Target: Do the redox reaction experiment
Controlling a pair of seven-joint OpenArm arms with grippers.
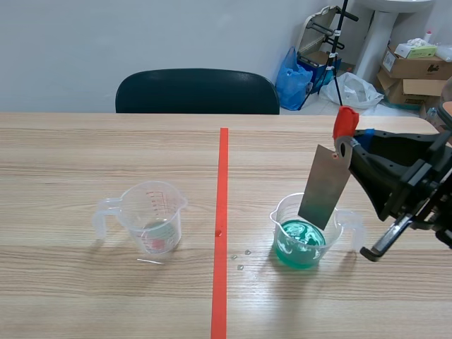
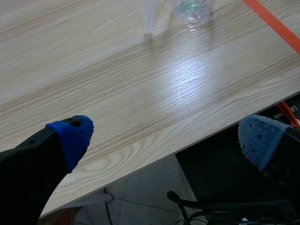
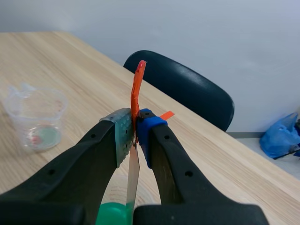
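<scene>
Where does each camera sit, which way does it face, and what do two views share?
Scene: at the table's near side, facing across it to the chair; the right hand shows, holding the strip.
Left wrist: over the table's edge, looking down; the open left hand shows.
Right wrist: behind its shut hand, facing the chair.
Shared: the clear cup is in all three.

My right gripper (image 1: 345, 146) clamps the metal strip (image 1: 324, 187) near its top, lower end over the green-liquid beaker (image 1: 300, 244).
</scene>
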